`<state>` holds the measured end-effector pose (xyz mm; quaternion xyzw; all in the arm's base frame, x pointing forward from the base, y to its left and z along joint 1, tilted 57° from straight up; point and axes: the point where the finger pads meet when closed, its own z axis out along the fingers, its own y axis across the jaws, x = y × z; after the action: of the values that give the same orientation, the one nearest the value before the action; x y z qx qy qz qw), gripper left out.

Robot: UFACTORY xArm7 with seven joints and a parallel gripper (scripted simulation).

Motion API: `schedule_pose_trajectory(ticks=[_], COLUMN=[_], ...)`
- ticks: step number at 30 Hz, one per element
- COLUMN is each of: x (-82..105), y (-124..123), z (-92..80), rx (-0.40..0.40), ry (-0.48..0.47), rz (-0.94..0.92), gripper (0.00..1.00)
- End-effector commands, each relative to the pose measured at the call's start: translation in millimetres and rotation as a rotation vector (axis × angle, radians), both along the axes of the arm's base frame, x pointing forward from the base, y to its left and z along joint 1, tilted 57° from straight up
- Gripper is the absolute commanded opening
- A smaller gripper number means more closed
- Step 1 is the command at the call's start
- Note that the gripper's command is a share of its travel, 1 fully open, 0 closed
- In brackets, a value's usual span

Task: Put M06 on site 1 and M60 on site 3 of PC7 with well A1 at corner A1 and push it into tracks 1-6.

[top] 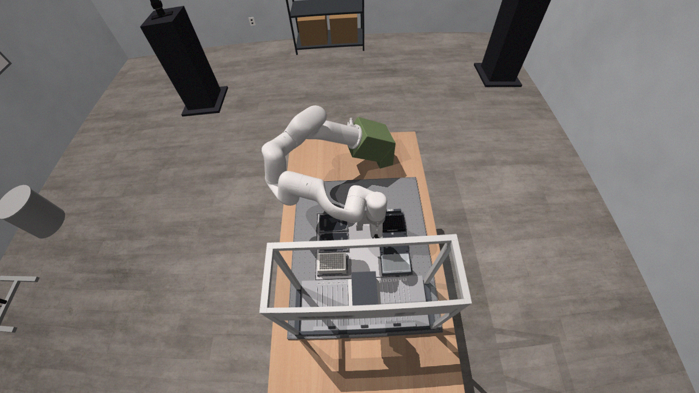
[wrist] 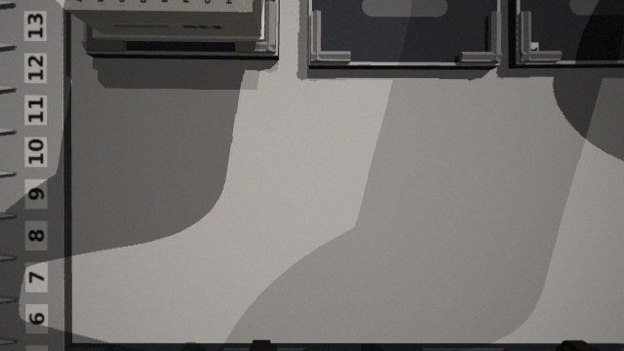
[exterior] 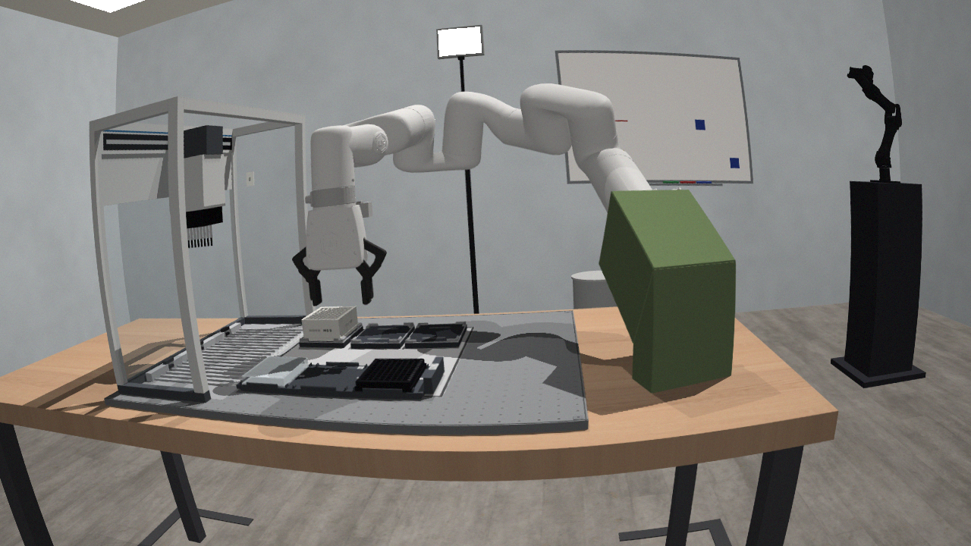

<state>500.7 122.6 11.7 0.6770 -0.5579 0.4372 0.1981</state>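
Observation:
My gripper (exterior: 337, 293) is open and empty. It hangs above the pale apron (wrist: 312, 205), between the nest row and the carrier. The white deep-well block M09 (exterior: 329, 322) sits in nest S3, nearest the rails; it also shows in the wrist view (wrist: 171, 24). Nests S2 (wrist: 405, 34) and S1 (wrist: 570, 34) are empty. The carrier PC7 (exterior: 339, 375) lies on the apron in front of the rails. It holds a black fine-welled plate (exterior: 394, 373) at the end away from the rails and a pale plate (exterior: 271, 370) at the rail end. Its middle site looks empty.
The loading rails (exterior: 224, 343) lie under a white frame (top: 363, 273) that carries a pipetting head (exterior: 203, 183). Track numbers 6 to 13 (wrist: 35, 171) run along the apron edge. The arm's green base box (exterior: 668, 292) stands at the table's far end.

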Motion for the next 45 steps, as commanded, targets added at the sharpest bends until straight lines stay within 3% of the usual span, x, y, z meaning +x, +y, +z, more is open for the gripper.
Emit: schedule_pose_trajectory(ticks=[1,13,27,29,45], x=[-2.5,-3.8,-3.7,-3.7,-3.6], y=[9,11,52,52,96], z=[4.6,6.3,-50.6,-50.6,-111.5], rx=[0.005,0.005,0.005,0.005,0.005], ry=[-0.002,-0.002,-0.001,-0.001,-0.001], rz=[0.006,0.006,0.006,0.006,0.005], gripper=[1.0,1.0,1.0,1.0,1.0])
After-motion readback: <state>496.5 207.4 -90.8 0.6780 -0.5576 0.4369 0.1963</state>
